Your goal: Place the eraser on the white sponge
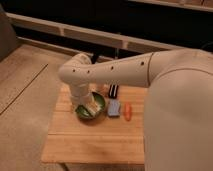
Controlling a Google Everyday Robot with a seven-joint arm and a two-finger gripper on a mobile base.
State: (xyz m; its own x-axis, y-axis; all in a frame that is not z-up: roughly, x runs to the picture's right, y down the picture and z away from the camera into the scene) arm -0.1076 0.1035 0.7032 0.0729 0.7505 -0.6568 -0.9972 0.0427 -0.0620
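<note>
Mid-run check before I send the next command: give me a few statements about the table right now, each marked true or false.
1. The eraser already lies on the white sponge. False: it lies on the table just behind the sponge, on the far side from the camera.
2. The orange carrot-like piece lies beside the sponge, on the picture's right. True.
3. The end effector is over the eraser. False: it is down at the green bowl, to the picture's left of the sponge.
4. The eraser, sponge and bowl all sit on a wooden table. True.
</note>
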